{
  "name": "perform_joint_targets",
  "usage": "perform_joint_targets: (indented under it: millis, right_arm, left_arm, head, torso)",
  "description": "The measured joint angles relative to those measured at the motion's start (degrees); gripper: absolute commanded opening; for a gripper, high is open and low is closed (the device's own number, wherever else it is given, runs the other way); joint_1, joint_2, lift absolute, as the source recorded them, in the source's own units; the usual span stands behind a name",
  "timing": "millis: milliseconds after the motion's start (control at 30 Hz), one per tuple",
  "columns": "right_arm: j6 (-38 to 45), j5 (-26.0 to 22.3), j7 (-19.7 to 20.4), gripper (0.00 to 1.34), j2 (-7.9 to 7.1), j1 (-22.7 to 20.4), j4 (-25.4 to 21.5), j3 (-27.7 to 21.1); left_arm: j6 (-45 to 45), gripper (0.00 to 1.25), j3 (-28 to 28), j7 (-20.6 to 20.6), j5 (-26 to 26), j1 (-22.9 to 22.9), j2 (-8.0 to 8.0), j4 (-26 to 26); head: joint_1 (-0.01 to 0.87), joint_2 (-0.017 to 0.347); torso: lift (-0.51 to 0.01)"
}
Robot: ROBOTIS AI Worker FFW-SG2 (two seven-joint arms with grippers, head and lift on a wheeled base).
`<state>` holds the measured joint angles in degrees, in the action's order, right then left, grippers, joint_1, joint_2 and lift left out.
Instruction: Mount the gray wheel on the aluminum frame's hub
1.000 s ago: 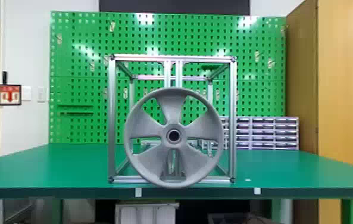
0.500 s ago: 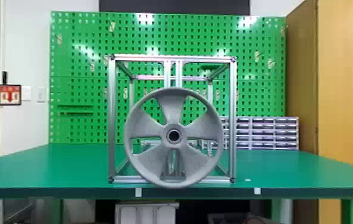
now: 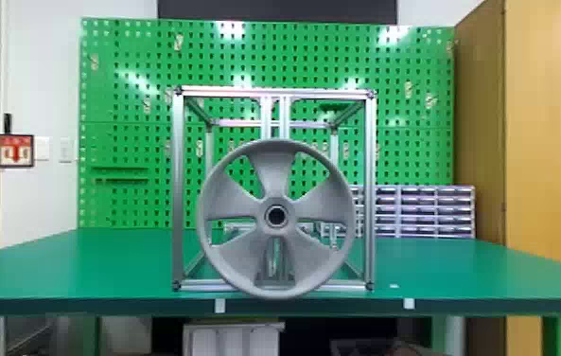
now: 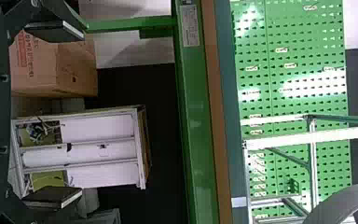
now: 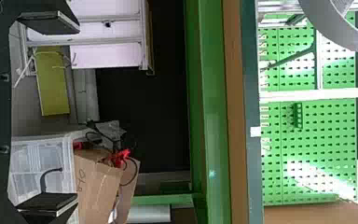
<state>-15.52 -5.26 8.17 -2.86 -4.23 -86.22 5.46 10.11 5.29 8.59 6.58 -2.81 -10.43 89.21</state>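
The gray wheel stands upright at the front of the aluminum frame, its center bore facing the camera; whether it sits on the hub behind it I cannot tell. Part of the wheel and a frame bar show in the left wrist view, where my left gripper is open with nothing between its fingers. My right gripper is likewise open and holds nothing; the wheel's rim appears beyond it. Both grippers are apart from wheel and frame, in front of the table.
The frame stands near the front edge of the green table. Behind it are a green pegboard and small drawers. Under the table, a white cabinet, a cardboard box and a clear bin show in the wrist views.
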Motion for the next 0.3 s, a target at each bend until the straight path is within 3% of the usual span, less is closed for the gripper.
perform_joint_targets:
  millis: [300]
  right_arm:
    - [0.12, -0.40, 0.00, 1.29, 0.05, -0.02, 0.00, 0.08]
  left_arm:
    - [0.09, 1.13, -0.14, 0.02, 0.10, 0.15, 0.06, 0.00]
  head:
    - [-0.005, 0.006]
  torso:
    - [-0.499]
